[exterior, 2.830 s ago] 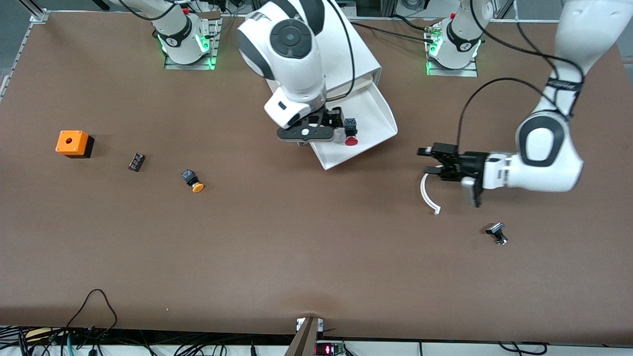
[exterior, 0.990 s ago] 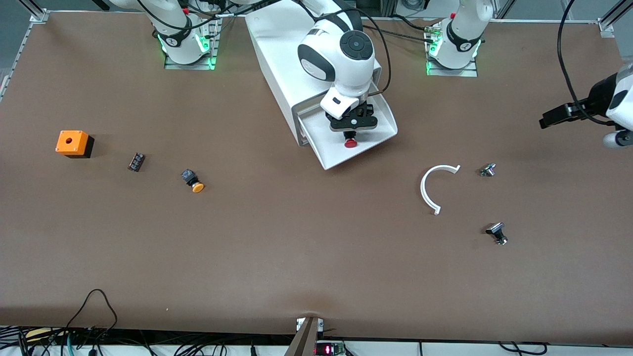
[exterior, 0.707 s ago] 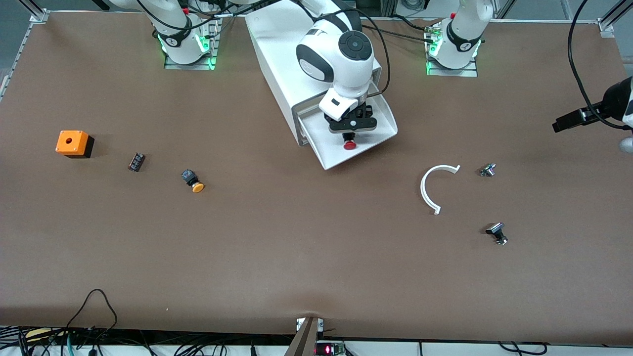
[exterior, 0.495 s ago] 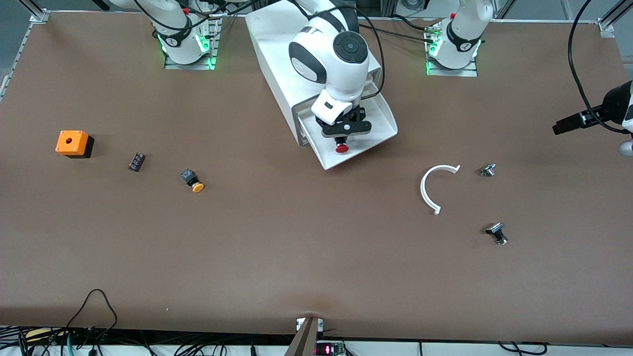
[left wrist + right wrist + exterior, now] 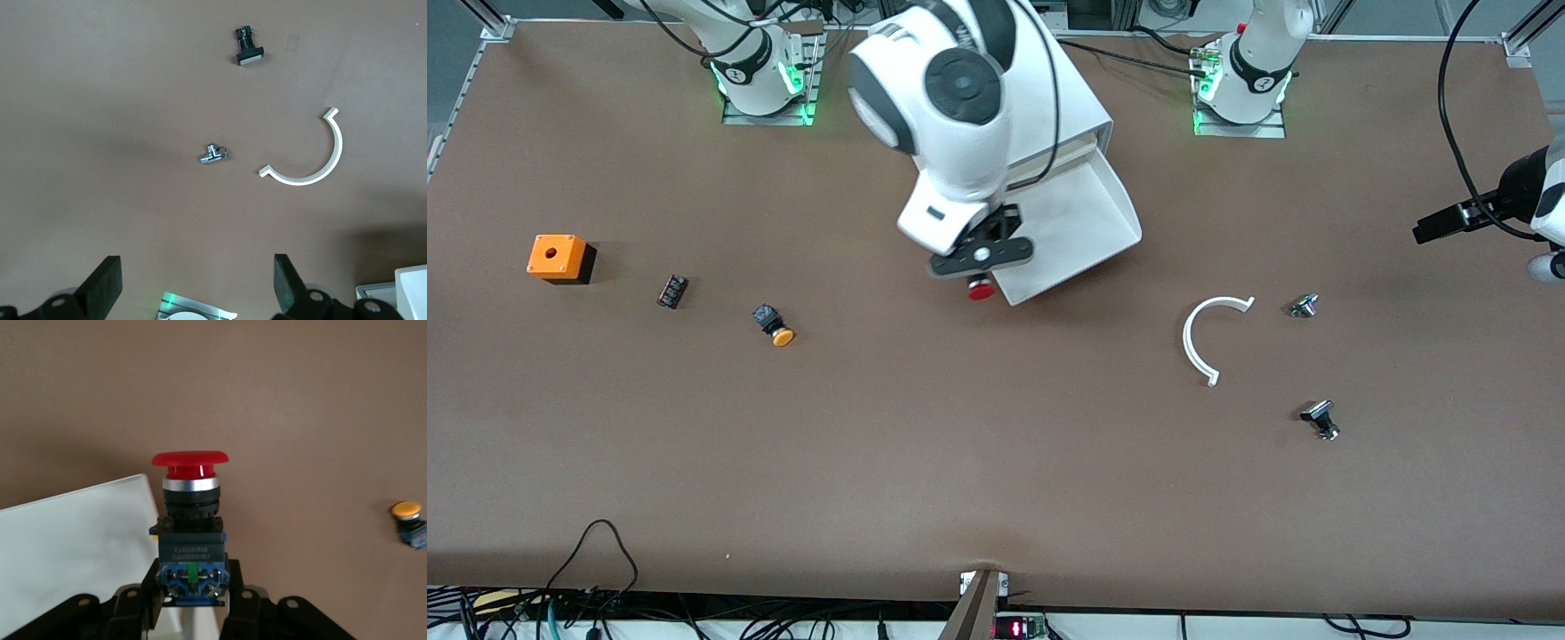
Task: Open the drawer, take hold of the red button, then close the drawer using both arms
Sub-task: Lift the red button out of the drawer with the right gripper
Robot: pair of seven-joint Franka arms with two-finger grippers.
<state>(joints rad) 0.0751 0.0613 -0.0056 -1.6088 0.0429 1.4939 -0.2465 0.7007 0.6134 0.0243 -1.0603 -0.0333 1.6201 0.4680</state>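
The white drawer (image 5: 1080, 227) stands pulled out of the white cabinet (image 5: 1076, 102), and its tray is empty. My right gripper (image 5: 980, 260) is shut on the red-capped button (image 5: 981, 290) and holds it in the air over the drawer's front lip corner and the table. In the right wrist view the button (image 5: 190, 520) stands between the fingers, gripped by its black-and-blue body, with the drawer's lip (image 5: 73, 540) beside it. My left gripper (image 5: 197, 293) is open and empty, up in the air at the left arm's end of the table (image 5: 1449, 222).
A white curved piece (image 5: 1202, 338) and two small metal parts (image 5: 1304, 306) (image 5: 1320, 418) lie toward the left arm's end. An orange-capped button (image 5: 775, 325), a small dark block (image 5: 672, 291) and an orange box (image 5: 559, 257) lie toward the right arm's end.
My right gripper closed on the red button in the drawer, lifted it out and moved to the front lip corner. My left arm drew away from the curved piece and now waits.
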